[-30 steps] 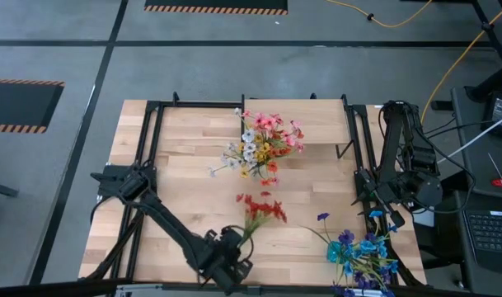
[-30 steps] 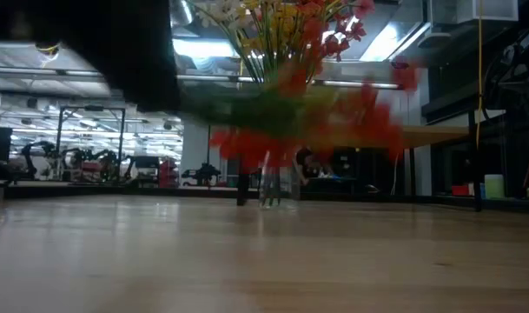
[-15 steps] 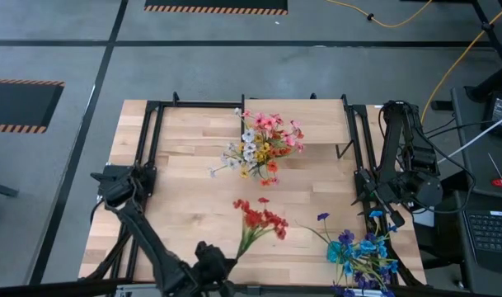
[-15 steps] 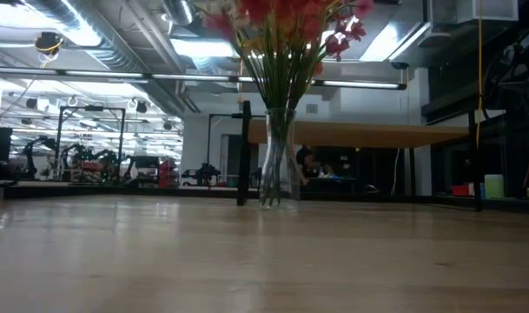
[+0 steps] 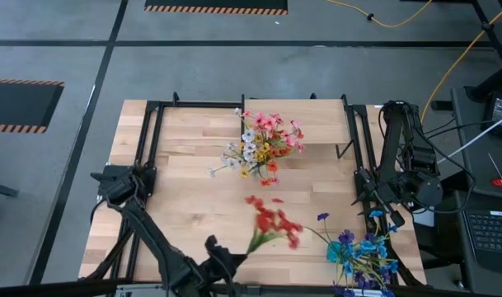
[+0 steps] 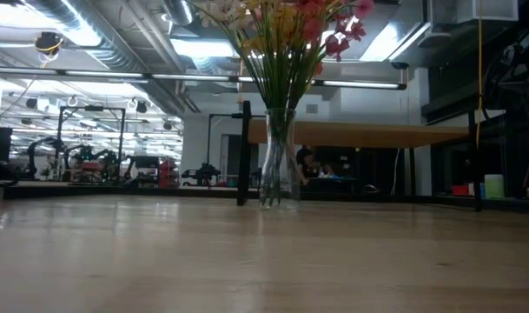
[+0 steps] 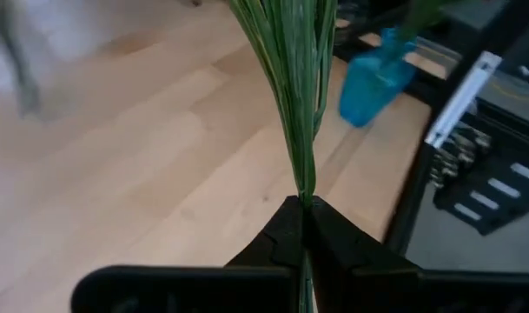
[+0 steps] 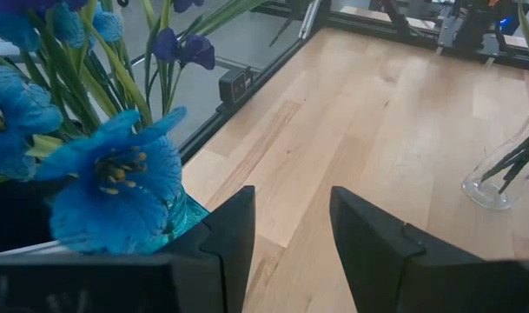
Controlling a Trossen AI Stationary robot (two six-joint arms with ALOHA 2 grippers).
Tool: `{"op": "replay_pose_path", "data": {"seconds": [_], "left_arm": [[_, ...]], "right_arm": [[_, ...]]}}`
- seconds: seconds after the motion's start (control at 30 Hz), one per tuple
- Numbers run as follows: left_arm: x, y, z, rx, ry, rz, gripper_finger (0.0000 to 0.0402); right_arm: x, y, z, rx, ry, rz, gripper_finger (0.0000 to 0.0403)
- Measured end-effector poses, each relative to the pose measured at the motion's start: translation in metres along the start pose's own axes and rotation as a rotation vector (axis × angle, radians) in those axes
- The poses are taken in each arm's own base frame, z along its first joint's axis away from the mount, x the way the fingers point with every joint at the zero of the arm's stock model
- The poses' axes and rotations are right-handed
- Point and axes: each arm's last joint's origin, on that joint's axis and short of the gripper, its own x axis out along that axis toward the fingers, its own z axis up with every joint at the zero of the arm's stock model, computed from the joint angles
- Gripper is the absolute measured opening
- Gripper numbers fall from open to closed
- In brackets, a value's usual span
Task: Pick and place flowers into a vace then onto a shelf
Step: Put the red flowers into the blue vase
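Butcher-block desk (image 5: pixel 185 181) carries a clear glass vase (image 6: pixel 277 156) already holding mixed flowers (image 5: pixel 263 144). Left end effector (image 7: pixel 300 228), clamped on a red-bloomed spray (image 5: pixel 271 223), still must deliver it; blue flowers (image 5: pixel 362 252) and shelf (image 5: pixel 316 120) placement remain. Right end effector (image 8: pixel 290 230) waits half-open beside them.

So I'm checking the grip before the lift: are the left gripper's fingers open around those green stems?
No, the left gripper is shut on the green stems of the red flowers, pinching them between its fingertips.

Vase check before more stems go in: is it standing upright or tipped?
Upright. In the low view the glass vase stands straight on the tabletop, flowers rising from its mouth.
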Motion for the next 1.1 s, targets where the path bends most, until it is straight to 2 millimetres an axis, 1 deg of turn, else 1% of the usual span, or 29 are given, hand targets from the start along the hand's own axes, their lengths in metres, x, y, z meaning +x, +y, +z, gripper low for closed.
{"op": "replay_pose_path", "data": {"seconds": [0.1,0.17,0.27,0.33,0.47,0.63,0.73,0.9,1.1], "left_arm": [[0.007,-0.006,0.014,0.100,-0.014,-0.039,0.0003],[0.009,-0.007,0.028,0.154,-0.040,-0.052,0.0003],[0.011,-0.003,0.048,0.215,-0.075,-0.033,0.0003],[0.014,0.000,0.058,0.259,-0.095,-0.011,0.0003],[0.028,0.006,0.068,0.314,-0.108,0.035,0.0003],[0.049,0.014,0.083,0.313,-0.094,0.063,0.0003],[0.060,0.012,0.094,0.330,-0.110,0.029,0.0003],[0.073,0.005,0.116,0.415,-0.167,-0.075,0.0003],[0.099,0.015,0.143,0.447,-0.205,-0.110,0.0003]], "right_arm": [[0.000,0.000,0.000,0.000,0.000,0.000,0.0152],[0.000,0.000,0.000,0.000,-0.001,0.000,0.0152],[0.000,0.000,0.000,-0.001,-0.001,0.000,0.0152],[0.000,0.000,0.000,-0.001,0.000,0.001,0.0152],[0.000,0.000,0.000,-0.004,0.000,0.000,0.0152],[0.000,0.000,0.000,-0.004,-0.003,-0.004,0.0151],[0.000,0.000,0.000,-0.004,-0.003,-0.004,0.0151],[0.000,0.000,0.000,-0.004,-0.004,-0.005,0.0152],[0.000,0.000,0.000,-0.004,-0.004,-0.006,0.0152]]}}
